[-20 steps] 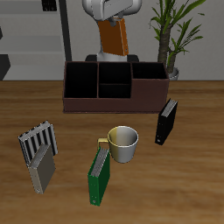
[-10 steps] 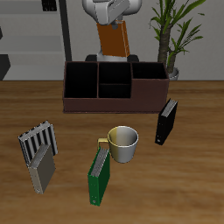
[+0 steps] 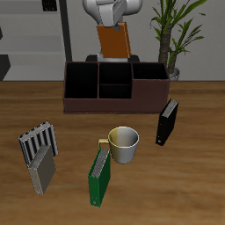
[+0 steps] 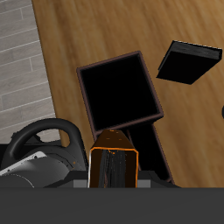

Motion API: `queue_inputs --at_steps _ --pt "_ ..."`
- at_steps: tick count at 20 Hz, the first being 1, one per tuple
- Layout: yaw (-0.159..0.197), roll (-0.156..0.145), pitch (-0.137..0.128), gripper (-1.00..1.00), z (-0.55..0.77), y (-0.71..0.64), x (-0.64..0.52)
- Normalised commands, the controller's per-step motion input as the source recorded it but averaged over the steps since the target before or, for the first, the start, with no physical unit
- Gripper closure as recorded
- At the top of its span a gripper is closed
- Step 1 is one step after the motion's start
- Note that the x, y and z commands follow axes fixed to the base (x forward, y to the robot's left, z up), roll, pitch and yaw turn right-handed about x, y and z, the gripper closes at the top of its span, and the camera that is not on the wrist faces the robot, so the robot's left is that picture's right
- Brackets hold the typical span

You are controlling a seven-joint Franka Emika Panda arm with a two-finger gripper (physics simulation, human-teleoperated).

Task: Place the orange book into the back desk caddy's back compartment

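Exterior view: gripper (image 3: 109, 19) partly cut off above, clamped on orange book (image 3: 115, 40), which hangs long axis near vertical, slightly tilted, above and behind back desk caddy (image 3: 114, 88); lower edge visible just above caddy's rear wall. Black book (image 3: 167, 122) upright near the caddy.

Wrist view: orange book (image 4: 114, 162) seen end-on between the fingers, dark edge facing the camera; caddy (image 4: 121, 88) cells below; fingertips hard to make out.

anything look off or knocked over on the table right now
Nothing looks spilled or damaged. The green book stands in front of the cup, and the black book stands on edge apart from the caddy. The claw holds the orange book slightly tilted above the caddy.
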Motion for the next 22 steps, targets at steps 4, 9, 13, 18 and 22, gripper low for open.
queue_inputs --at_steps 4,9,13,18,22 --pt "0.095 -0.008 0.027 1.00 0.01 -0.07 0.16" --pt "0.027 -0.008 0.025 1.00 -0.07 0.02 -0.06" --pt "0.080 0.005 0.028 1.00 -0.10 -0.01 -0.01" --pt "0.113 -0.012 -0.016 1.00 0.02 -0.05 0.11" --pt "0.035 0.010 0.010 1.00 -0.07 0.02 0.03"
